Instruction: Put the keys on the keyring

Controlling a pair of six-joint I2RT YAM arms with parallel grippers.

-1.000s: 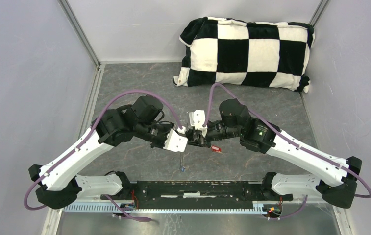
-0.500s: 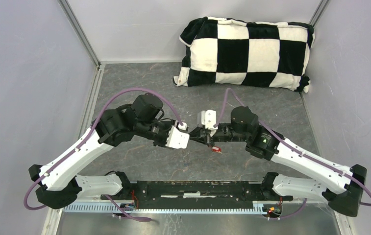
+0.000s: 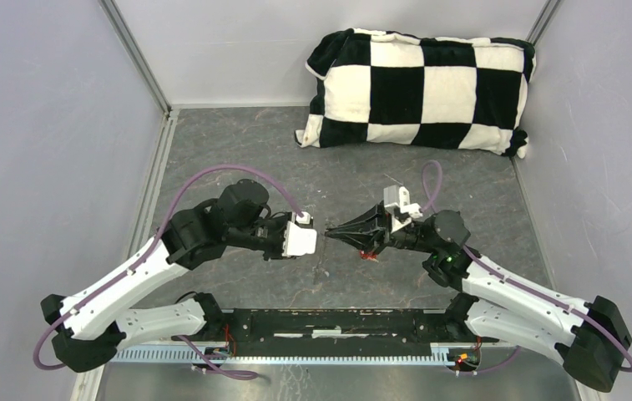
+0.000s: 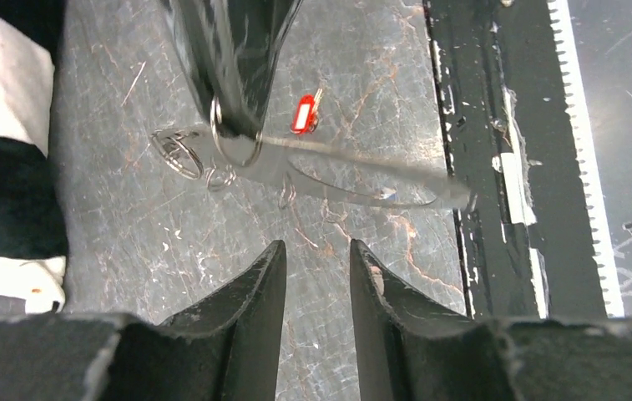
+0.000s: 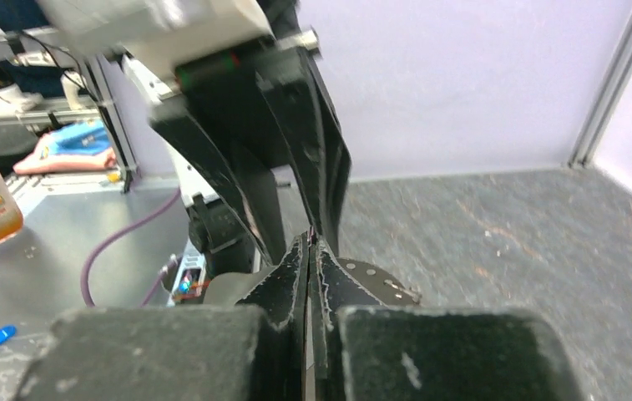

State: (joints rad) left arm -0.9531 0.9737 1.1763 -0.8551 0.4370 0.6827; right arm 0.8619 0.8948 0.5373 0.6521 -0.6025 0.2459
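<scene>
One red key (image 4: 302,114) lies on the table (image 4: 170,225) just beside your right gripper (image 3: 331,233), whose fingers are pressed onto the dangling keyring (image 4: 346,167). Your left gripper (image 4: 318,251) gapes empty: let the loop settle, then pinch the key's head squarely.

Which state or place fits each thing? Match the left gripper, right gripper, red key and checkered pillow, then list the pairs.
Things:
1 left gripper
2 right gripper
3 red key
4 checkered pillow

States or places:
a lying on the table, in the middle
b shut on the keyring
c at the table's far end
d open, holding nothing

Pairs: 1-d, 2-b, 3-a, 4-c
</scene>
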